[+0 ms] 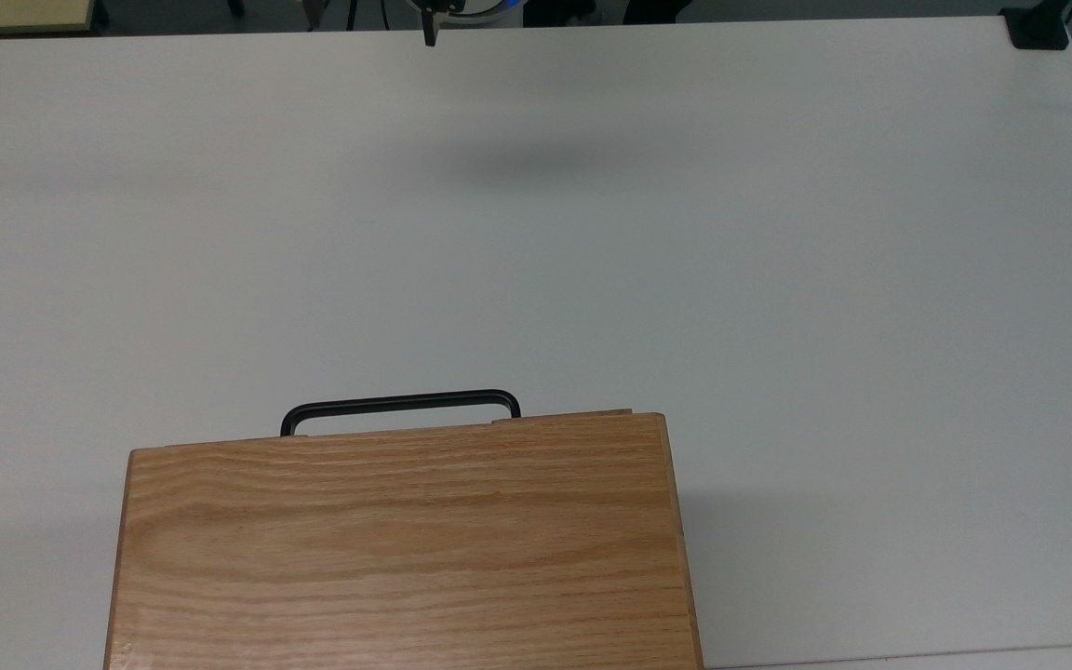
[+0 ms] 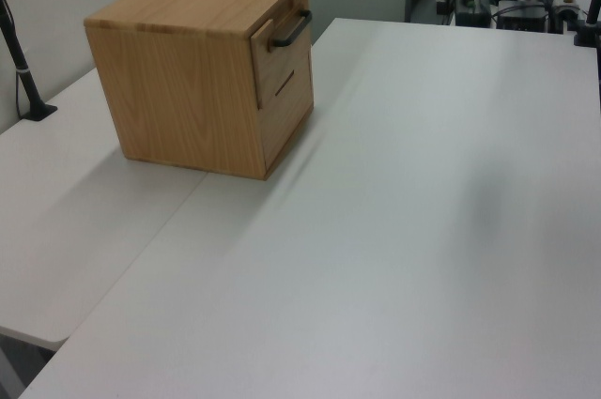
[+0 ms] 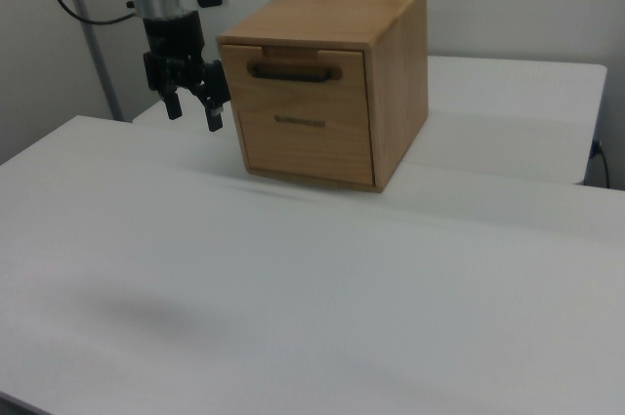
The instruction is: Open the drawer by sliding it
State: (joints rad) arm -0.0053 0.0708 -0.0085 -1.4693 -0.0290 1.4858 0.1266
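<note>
We saw the drawer [image 3: 305, 78] as the upper oak front panel of the wooden cabinet [image 2: 192, 80], pushed in almost flush. Its thin black bar handle [image 1: 400, 406] ran horizontally, standing just proud of the panel.

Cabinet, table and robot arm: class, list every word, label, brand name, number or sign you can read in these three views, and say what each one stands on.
None: no readable text stands anywhere in these views.
The wooden cabinet shows bare oak grain, with no label or number.
The drawer front carries a black handle and no lettering.
The white table is blank.
The end effector and the arm above it show no legible marking.
</note>
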